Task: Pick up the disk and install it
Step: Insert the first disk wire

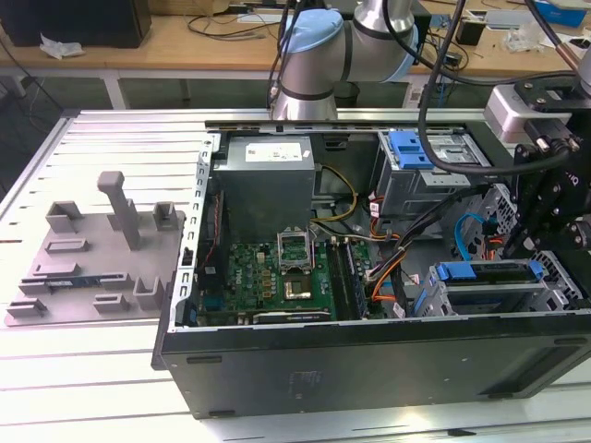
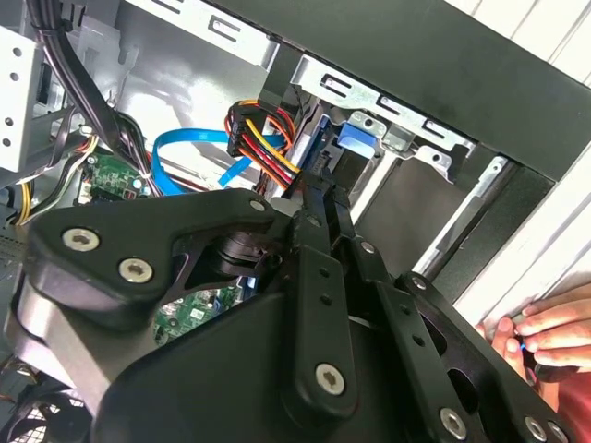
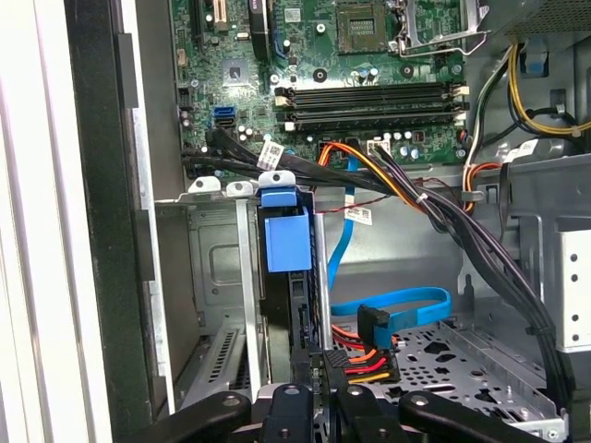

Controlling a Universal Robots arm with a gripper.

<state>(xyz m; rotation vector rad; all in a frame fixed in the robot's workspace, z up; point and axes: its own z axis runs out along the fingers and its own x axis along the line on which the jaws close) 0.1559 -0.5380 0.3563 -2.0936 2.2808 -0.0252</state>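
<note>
The disk [image 1: 488, 274] stands on edge in the drive bay at the near corner of the open computer case [image 1: 369, 369], on the exterior view's right, with its blue rail on top. In the first wrist view I look along the disk [image 3: 288, 242], and its blue end sits between the grey bay walls. My gripper [image 3: 311, 367] is at the disk's near end, with the fingers close together on either side of its thin edge. The second wrist view shows the gripper [image 2: 330, 189] reaching toward the blue rail [image 2: 355, 138]. The gripper [image 1: 551, 235] hangs at the right end of the bay.
Orange, red and blue cables [image 3: 369, 337] cross right beside the bay. A blue latch on a grey cage [image 1: 420, 149] sits at the case's far side. The grey fixture tray [image 1: 92, 258] lies on the table at the left. A person's hand [image 2: 545, 332] rests outside the case wall.
</note>
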